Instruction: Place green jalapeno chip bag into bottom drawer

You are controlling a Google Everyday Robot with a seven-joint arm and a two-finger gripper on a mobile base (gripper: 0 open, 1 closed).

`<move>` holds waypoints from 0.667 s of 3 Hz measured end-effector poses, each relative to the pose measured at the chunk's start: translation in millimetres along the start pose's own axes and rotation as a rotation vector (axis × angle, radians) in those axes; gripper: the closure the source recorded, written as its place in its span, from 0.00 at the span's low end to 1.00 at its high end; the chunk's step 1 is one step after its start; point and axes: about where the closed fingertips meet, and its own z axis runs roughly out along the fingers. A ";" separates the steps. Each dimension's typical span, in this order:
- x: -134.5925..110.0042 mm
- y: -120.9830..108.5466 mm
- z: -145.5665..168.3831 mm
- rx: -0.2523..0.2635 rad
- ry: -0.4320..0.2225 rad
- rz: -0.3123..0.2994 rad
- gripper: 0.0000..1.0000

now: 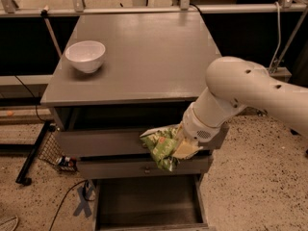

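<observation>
The end effector point(182, 147) hangs in front of the cabinet's drawer fronts, just below the edge of the worktop point(154, 47). Its pale fingers point(188, 150) are closed on the green jalapeno chip bag point(162, 147). The bag is clear of every surface, crumpled, and juts out from the fingers toward the left of the view, across the fronts of the two upper drawers point(110, 143). Directly beneath, the bottom drawer point(144, 203) stands pulled out, and its dark tray is bare where it shows.

The step in hand looks like the descent into that drawer. It would go best as a straight drop, with the bag kept a little out from the drawer fronts, since the crinkly film could catch on a knob or a drawer lip on the way down. The bag is light and springy, so release is safest once it is below the tray's rim and over the middle of the floor, not near a side wall. The bulky white arm point(226, 100) comes in from the right of the view, so its wrist should stay clear of the cabinet's corner. The white bowl point(85, 56) sits on the worktop well apart and plays no part.
</observation>
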 end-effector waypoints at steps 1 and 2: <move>9.4 -3.0 35.0 -0.010 -0.015 0.018 1.00; 19.2 -8.1 80.9 -0.037 -0.013 0.044 1.00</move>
